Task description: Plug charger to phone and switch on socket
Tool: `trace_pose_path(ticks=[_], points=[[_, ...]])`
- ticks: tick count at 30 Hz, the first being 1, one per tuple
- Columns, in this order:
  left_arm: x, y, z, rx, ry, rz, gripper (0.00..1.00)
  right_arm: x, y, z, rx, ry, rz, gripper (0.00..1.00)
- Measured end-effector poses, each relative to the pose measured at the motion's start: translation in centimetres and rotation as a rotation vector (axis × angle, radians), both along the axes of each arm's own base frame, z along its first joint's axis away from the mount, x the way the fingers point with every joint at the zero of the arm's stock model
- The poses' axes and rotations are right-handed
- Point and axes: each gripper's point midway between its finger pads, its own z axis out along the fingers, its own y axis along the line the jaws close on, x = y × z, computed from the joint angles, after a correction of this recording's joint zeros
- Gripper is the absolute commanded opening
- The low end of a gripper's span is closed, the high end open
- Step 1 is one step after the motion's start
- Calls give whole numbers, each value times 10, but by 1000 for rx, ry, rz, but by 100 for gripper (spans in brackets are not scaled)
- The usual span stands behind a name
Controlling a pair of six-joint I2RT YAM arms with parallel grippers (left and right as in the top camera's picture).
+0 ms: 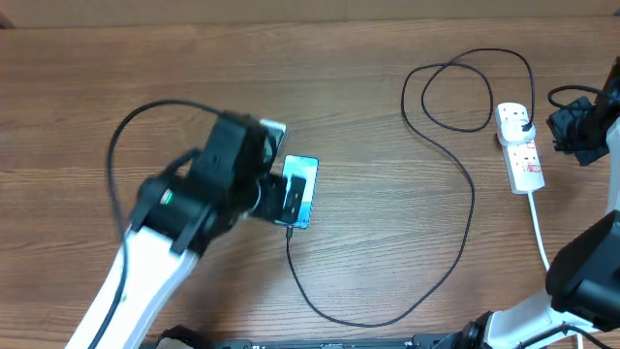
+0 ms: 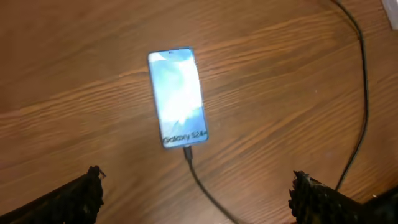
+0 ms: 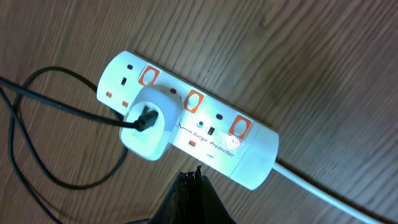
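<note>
Brown wood-grain worktop [image 1: 349, 97] fills every view, and the phone [image 2: 177, 96] lies flat on it, screen up and lit pale blue, with "Galaxy S24+" readable near its lower edge. At that lower edge the small tip of the charger [image 1: 473, 199] meets the phone's port and looks seated, though the joint is too small to be sure. From the phone the thin black cable runs away in a broad sweep to the phone's right in the overhead view, then curls into a loop on the far side. The socket [image 3: 255, 146], a white strip with orange-red marked switches, sits well apart from the phone on that same right side. A white adapter block [image 3: 152, 134] is pushed into one of its outlets with the black cable entering it, and whether any switch is on I cannot tell. The thick white cord [image 1: 538, 228] leaves the end of the strip that points away from the loop. The left fingers [image 2: 74, 199] stand wide apart above the phone, one on each side of its lower end in the wrist view, touching neither it nor the cable. In the overhead view the left arm covers part of the phone. The right fingers [image 3: 193, 199] are pressed together with nothing between them, far from the phone, their tip well above the table, off to the side of the strip
</note>
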Motion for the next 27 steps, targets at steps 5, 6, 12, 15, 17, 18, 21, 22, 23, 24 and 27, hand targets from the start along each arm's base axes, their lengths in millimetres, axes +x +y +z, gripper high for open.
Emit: trace_pose_path(ticks=[5,6,12,15,17,18,21,22,23,24,27], points=[[-33,31,31,78,-116,73,100,7,-3,-6,-3,-7,0,4],[-37,38,33,88,-124,89,100,8,-4,-8,-5,-10,0,4],[-49,57,39,127,-143,130,100,12,-6,-28,10,26,0,4],[-48,58,37,138,-139,133,100,11,-6,-47,30,68,0,4],[-47,58,36,144,-136,133,100,11,-6,-59,41,92,0,4],[-47,58,36,146,-136,135,100,11,-6,-64,47,102,3,4],[-46,58,35,148,-135,135,100,11,-5,-72,54,117,15,4],[-46,58,35,148,-135,136,100,11,-5,-73,54,117,17,4],[-46,58,35,148,-135,136,100,12,-6,-73,52,117,21,4],[-46,59,35,148,-135,138,100,12,-6,-73,52,116,24,4],[-43,65,35,151,-133,166,100,14,-7,-73,46,110,32,4]])
